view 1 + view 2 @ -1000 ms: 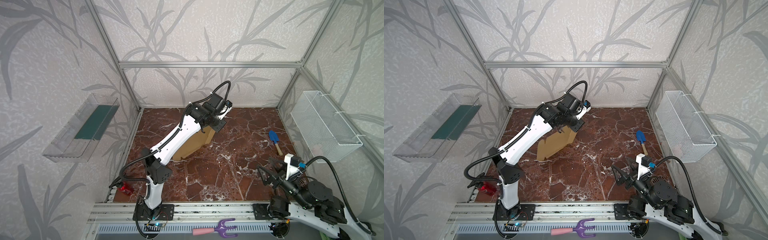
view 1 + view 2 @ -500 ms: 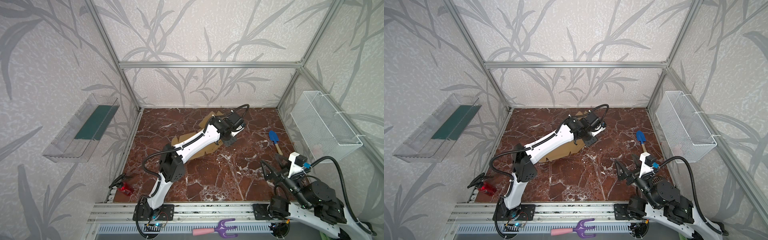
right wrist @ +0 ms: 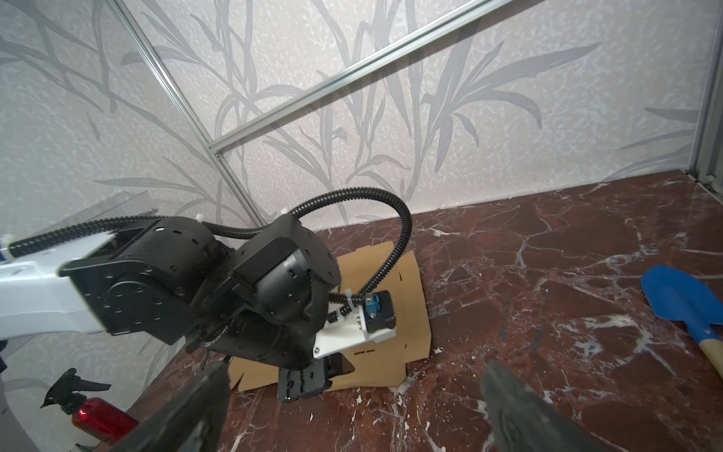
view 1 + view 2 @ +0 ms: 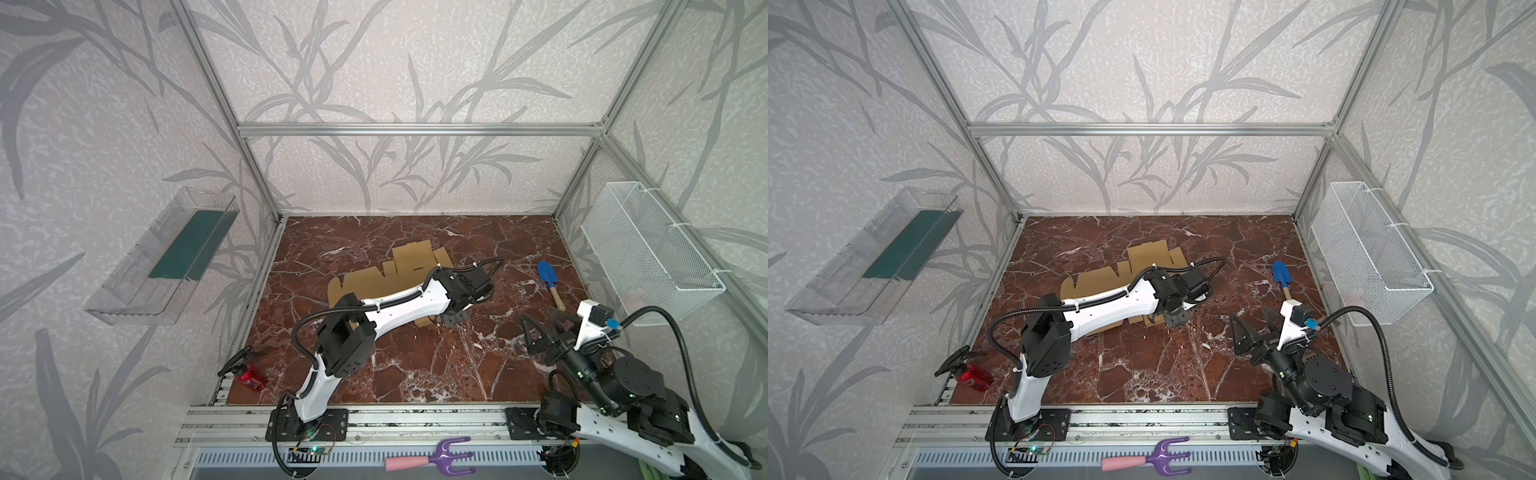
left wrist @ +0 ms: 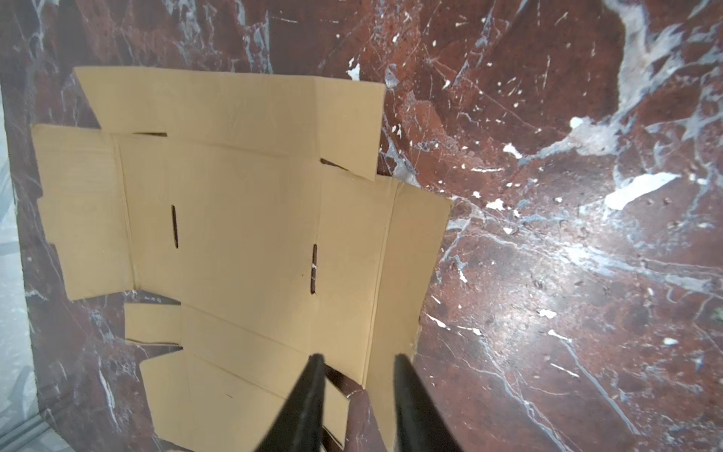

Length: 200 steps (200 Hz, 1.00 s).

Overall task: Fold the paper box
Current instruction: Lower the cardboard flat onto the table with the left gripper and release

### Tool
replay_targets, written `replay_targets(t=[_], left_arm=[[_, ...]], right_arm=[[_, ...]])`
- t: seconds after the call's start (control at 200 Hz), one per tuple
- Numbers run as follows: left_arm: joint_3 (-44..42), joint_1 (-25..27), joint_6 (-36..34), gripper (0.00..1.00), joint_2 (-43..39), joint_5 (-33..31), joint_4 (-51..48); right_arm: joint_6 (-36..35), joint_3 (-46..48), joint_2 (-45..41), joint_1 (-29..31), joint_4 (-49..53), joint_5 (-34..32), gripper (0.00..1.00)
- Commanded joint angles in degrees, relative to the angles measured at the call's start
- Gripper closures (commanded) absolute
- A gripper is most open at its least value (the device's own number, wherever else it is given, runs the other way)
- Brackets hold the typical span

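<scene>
The paper box (image 4: 365, 284) lies flat and unfolded on the marble surface (image 4: 415, 365), toward the far middle. The left pincer (image 5: 356, 358) is low over the near right corner of the box; its jaws stand a little apart and grip nothing. The right pincer (image 4: 539, 316) hangs above the surface, well apart from the box, wide open and empty.
</scene>
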State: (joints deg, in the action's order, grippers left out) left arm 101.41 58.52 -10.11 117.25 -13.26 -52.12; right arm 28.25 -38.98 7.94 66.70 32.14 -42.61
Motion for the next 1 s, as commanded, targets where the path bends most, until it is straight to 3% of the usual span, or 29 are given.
replay_targets(t=[0.0, 0.095, 0.255, 0.345, 0.47, 0.625, 0.715, 0.995], left_arm=[[-1.32, 0.19, 0.86, 0.55, -7.98, 0.40, 2.08], [-5.84, 0.14, 2.25, 0.45, -14.99, -0.09, 4.57], [-15.66, 0.27, 7.21, 0.32, -28.82, -6.34, 9.50], [-21.45, 0.21, 10.89, 0.14, -36.63, -7.95, 10.52], [-29.24, 0.03, 14.44, 0.01, -46.47, -13.16, 10.34], [-41.00, -0.81, 16.87, 0.01, -57.86, -18.55, 13.69], [-47.04, -1.04, 17.57, 0.01, -63.26, -20.25, 17.89], [-52.52, -1.09, 15.70, 0.01, -67.63, -23.84, 24.26]], right_arm=[[3.70, -2.40, 5.24, -0.07, 5.18, -2.00, 0.01], [5.93, -2.67, 10.08, -0.08, 5.64, -0.02, 0.02], [4.73, -3.85, 16.35, -0.15, 5.14, 0.88, 0.02], [2.24, -4.24, 19.92, -1.22, 3.72, 2.05, 0.02], [1.77, -6.05, 26.07, -7.63, 2.71, 11.62, 0.02], [1.18, -7.14, 34.54, -23.31, -1.07, 31.44, 0.03], [0.42, -8.31, 39.62, -29.27, -4.05, 38.51, 0.03], [-6.45, -13.97, 59.26, -39.16, -9.93, 44.91, 0.04]])
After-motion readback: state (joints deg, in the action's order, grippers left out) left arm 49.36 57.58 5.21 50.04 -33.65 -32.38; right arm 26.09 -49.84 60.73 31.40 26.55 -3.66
